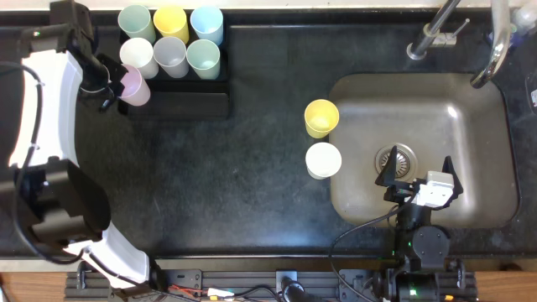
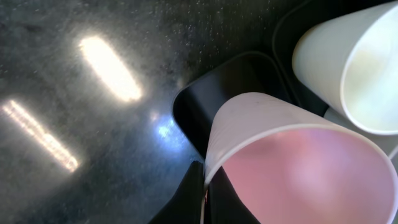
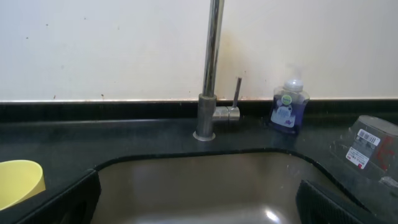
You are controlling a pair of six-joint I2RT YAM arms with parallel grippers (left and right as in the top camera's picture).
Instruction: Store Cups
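Observation:
My left gripper is shut on the rim of a pink cup, which it holds tilted at the left end of the black cup rack. In the left wrist view the pink cup hangs over an empty black slot, beside a white cup. The rack holds several cups upright, among them a yellow one and a blue one. A yellow cup and a white cup stand on the counter by the sink. My right gripper is open over the sink basin.
The steel sink takes up the right side, with its faucet at the back. A blue soap bottle stands by the wall. The dark counter lies between the rack and the sink. The rack's front row is unoccupied.

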